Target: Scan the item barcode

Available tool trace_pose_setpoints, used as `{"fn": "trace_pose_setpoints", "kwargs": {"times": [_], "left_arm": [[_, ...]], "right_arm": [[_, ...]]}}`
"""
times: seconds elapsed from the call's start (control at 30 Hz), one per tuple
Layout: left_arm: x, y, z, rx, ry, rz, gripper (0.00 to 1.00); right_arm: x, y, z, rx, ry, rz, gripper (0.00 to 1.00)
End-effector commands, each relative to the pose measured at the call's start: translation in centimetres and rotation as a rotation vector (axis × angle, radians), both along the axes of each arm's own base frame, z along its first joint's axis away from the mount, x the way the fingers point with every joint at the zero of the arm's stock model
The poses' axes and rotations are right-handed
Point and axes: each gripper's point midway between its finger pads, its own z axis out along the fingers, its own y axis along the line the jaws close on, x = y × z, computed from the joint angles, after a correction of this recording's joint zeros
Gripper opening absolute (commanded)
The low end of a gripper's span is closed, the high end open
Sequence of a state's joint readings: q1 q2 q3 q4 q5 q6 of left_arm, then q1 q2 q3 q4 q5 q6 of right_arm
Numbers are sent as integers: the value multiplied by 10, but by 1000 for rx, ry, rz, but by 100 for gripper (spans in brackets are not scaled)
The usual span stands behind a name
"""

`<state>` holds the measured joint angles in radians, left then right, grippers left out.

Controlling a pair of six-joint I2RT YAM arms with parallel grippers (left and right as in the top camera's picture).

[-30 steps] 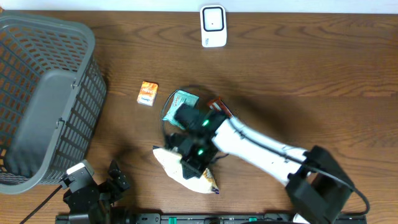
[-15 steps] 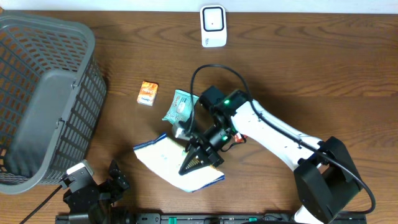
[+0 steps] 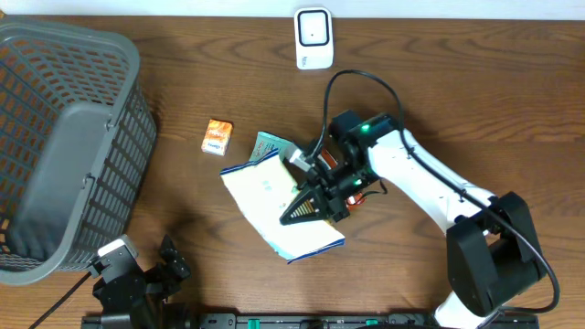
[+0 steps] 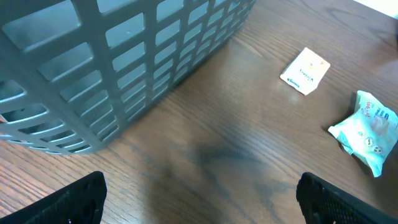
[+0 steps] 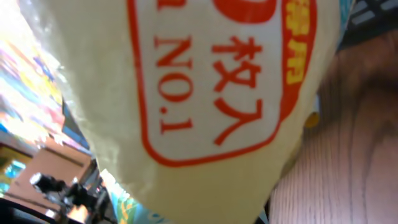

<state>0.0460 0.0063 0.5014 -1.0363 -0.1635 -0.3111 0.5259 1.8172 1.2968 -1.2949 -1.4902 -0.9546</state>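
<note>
The right gripper [image 3: 300, 210] is clamped tight on the bag [image 3: 263, 194], holding it tilted over mid-desk [image 3: 475, 100], below the scanner [image 3: 313, 38], beside the pouch [image 3: 266, 150]; the left gripper [image 4: 202, 205] gapes wide, empty, near the basket [image 3: 123, 64]

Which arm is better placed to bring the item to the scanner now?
Right. The right arm has its jaws shut on the flat white packet, below the white box scanner. The left arm sits open-jawed and empty at the near edge.
</note>
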Motion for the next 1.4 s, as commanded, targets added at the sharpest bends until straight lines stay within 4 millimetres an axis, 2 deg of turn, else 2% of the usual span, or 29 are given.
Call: {"fn": "trace_pose_setpoints", "kwargs": {"times": [0.0, 0.4, 1.0, 1.37], "left_arm": [[0, 1, 0, 3, -2, 9, 98], [0, 1, 0, 3, -2, 9, 98], [0, 1, 0, 3, -2, 9, 98], [0, 1, 0, 3, -2, 9, 98]], "right_arm": [[2, -3, 21, 67, 22, -31, 1], [-4, -8, 24, 3, 132, -40, 1], [-8, -10, 23, -27, 157, -36, 1], [-11, -23, 15, -98, 156, -36, 1]]}}
